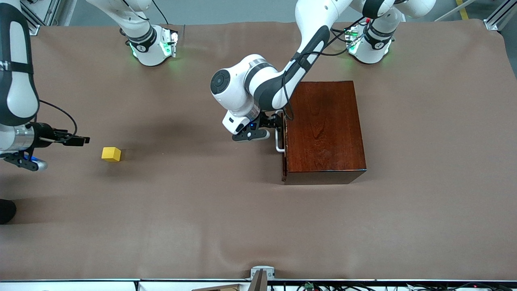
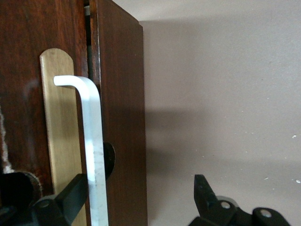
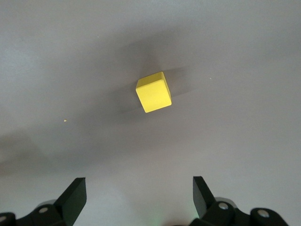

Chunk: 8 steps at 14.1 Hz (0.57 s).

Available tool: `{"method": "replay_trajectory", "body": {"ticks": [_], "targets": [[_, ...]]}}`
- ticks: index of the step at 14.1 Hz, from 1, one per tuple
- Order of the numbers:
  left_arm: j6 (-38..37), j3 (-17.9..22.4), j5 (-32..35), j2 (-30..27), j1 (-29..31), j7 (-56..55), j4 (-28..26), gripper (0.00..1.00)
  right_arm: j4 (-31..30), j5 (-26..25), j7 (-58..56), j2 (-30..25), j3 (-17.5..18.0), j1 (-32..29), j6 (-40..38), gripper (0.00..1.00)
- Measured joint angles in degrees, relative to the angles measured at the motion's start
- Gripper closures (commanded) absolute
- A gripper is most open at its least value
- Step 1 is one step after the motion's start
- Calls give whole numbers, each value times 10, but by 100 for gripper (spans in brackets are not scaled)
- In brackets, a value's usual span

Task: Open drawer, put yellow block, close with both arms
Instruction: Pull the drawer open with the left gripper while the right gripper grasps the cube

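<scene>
Straddling drawer handle (image 2: 94,155), left claw (image 2: 141,197) spread; right claw (image 3: 139,195) spread near yellow block (image 3: 154,92).

Both grippers (image 1: 270,126) (image 3: 139,195) open, low.

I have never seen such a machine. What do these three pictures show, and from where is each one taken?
These are two white robot arms at a brown table. The wide picture looks down from a high camera facing them. The other two come from cameras on each arm's wrist.

On the table lie a wooden box with a drawer, almost shut, and a small yellow block.

The left claw is open around the drawer's white handle. The right claw is open near the block at the right arm's end of the table, not touching it. Nothing is held yet.
</scene>
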Motion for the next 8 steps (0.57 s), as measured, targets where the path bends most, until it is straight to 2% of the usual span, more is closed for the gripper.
{"method": "replay_trajectory", "body": {"ticks": [4, 8], "targets": [[8, 0, 0, 3, -4, -1, -1, 0, -43, 0, 0, 0, 2, 4, 44, 0], [48, -1, 0, 4, -6, -38, -1, 0, -61, 0, 1, 0, 2, 18, 58, 0]]}}
